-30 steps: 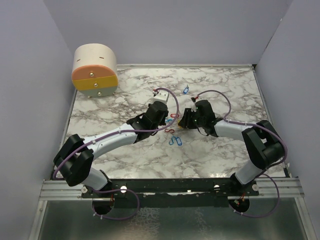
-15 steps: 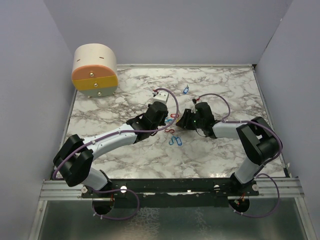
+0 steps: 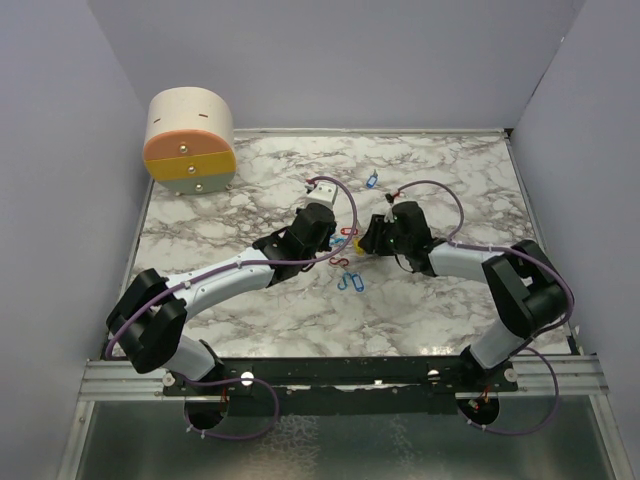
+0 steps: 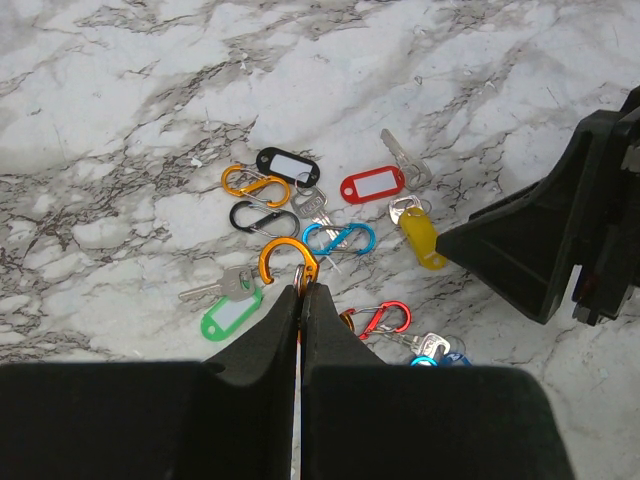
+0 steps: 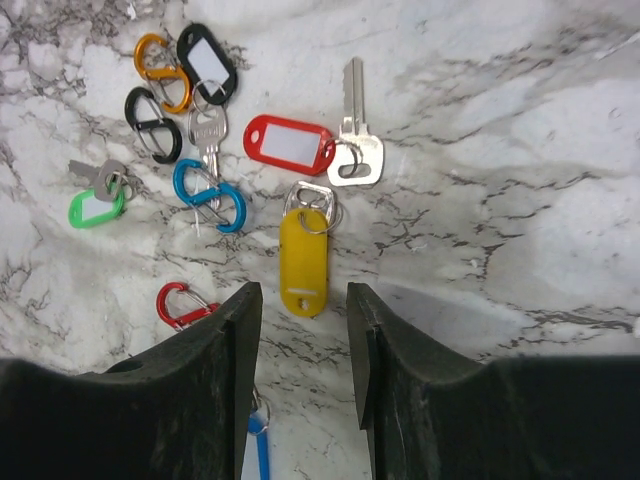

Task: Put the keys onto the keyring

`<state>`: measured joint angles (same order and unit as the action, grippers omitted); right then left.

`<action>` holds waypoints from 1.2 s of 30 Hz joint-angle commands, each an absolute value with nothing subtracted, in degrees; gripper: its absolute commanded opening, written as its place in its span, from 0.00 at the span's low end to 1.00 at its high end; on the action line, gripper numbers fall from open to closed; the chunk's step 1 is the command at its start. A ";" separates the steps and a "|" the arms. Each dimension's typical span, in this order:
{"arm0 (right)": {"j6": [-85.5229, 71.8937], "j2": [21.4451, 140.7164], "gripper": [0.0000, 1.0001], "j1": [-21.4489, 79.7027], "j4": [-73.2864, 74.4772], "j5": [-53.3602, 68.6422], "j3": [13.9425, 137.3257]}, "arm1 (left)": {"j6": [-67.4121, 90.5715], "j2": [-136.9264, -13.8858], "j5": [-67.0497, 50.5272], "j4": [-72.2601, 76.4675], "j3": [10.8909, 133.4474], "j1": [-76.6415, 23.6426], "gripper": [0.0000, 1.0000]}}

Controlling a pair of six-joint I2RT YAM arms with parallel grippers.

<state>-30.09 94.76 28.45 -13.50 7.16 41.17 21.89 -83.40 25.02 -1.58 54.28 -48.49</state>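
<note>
From above, the left gripper point(image 3: 338, 240) and right gripper point(image 3: 368, 240) face each other over the keys point(image 3: 345, 262) scattered mid-table. At the left wrist, the fingers pinch tight on the orange carabiner point(image 4: 288, 262), just beside the green-tagged key point(image 4: 228, 312). At the right wrist, the fingers stand half parted and empty; the yellow-tagged key point(image 5: 304, 262) lies with its near end between their tips.

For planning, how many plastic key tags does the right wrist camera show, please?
5: black tag top left, red tag centre, yellow tag below, green tag left, blue tag bottom, half hidden; others may be.
</note>
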 commanded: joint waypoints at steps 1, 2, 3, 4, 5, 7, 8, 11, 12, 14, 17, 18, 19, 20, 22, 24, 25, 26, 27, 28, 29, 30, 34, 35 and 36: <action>-24.53 91.15 0.41 28.96 -11.72 1.35 41.17 | 21.19 -82.26 25.58 -0.53 53.73 -48.40 0.00; -23.76 91.07 0.41 29.08 -11.54 1.37 41.29 | 21.18 -82.18 25.64 -0.46 53.72 -48.33 0.00; -23.11 91.12 0.41 29.23 -11.41 1.54 41.47 | 21.18 -82.11 25.66 -0.39 53.75 -48.29 0.00; -22.48 91.33 0.42 29.44 -11.05 1.58 41.70 | 21.18 -82.03 25.62 -0.37 53.68 -48.33 0.00; -21.96 91.66 0.42 29.75 -10.61 1.58 42.08 | 21.18 -82.03 25.61 -0.42 53.75 -48.36 0.00; -20.76 92.25 0.44 30.90 -9.99 0.38 42.80 | 21.18 -81.97 25.62 -0.39 53.62 -48.34 0.00; -20.29 92.52 0.45 31.71 -9.85 -0.78 43.01 | 21.18 -81.98 25.59 -0.38 53.66 -48.34 0.00; -19.42 93.09 0.46 33.26 -10.29 -2.46 43.26 | 21.18 -81.80 25.71 -0.46 53.54 -48.26 0.00; -19.37 93.35 0.46 33.49 -10.47 -2.64 43.40 | 21.18 -81.67 25.66 -0.51 53.46 -48.33 0.00; -19.34 93.80 0.46 34.02 -10.64 -3.00 43.58 | 21.11 -81.47 25.67 -0.50 53.29 -48.34 0.00; -19.04 94.87 0.46 34.85 -10.54 -4.14 44.27 | 21.02 -81.28 25.83 -0.52 53.09 -48.24 0.00; -18.85 95.29 0.46 35.22 -10.48 -4.80 44.57 | 21.01 -81.20 25.78 -0.45 53.06 -48.20 0.00; -18.77 95.71 0.46 35.55 -10.14 -5.63 44.89 | 21.01 -81.15 25.77 -0.44 53.01 -48.20 0.00; -18.73 96.13 0.46 35.79 -10.00 -6.46 45.14 | 20.96 -81.15 25.80 -0.43 53.00 -48.22 0.00; -18.65 96.70 0.46 36.26 -9.45 -7.56 45.62 | 20.92 -81.00 25.87 -0.45 52.85 -48.16 0.00; -18.64 96.55 0.46 36.70 -9.01 -8.41 45.57 | 20.92 -80.82 25.99 -0.49 52.67 -48.08 0.00; -18.68 96.08 0.46 36.92 -8.73 -8.70 45.47 | 20.92 -80.81 25.95 -0.53 52.65 -48.08 0.00; -18.85 95.40 0.46 37.02 -8.37 -8.78 45.30 | 20.92 -80.66 25.91 -0.53 52.62 -48.02 0.00; -19.08 94.65 0.46 37.24 -7.84 -8.74 45.04 | 20.92 -80.54 25.88 -0.53 52.53 -47.99 0.00; -19.38 93.82 0.46 37.46 -7.37 -8.52 44.73 | 20.92 -80.38 25.89 -0.56 52.41 -47.97 0.00; -19.85 92.89 0.46 37.59 -6.84 -8.07 44.36 | 20.92 -80.27 25.91 -0.51 52.32 -47.96 0.00; -20.54 92.11 0.46 37.69 -6.40 -7.54 43.93 | 20.92 -80.25 25.89 -0.53 52.30 -47.94 0.00; -24.16 88.16 0.45 37.95 -5.08 -4.05 41.37 | 21.08 -80.00 25.53 -0.88 52.22 -47.90 0.00; -25.27 87.14 0.45 37.97 -5.14 -3.30 40.29 | 21.21 -79.80 25.36 -0.88 52.17 -47.90 0.00; -26.28 86.12 0.44 37.97 -5.11 -2.77 39.18 | 21.33 -79.70 25.24 -0.89 51.98 -47.86 0.00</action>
<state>-21.89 90.45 37.47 -6.63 -5.43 42.35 21.45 -81.80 25.02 -1.63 52.53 -48.27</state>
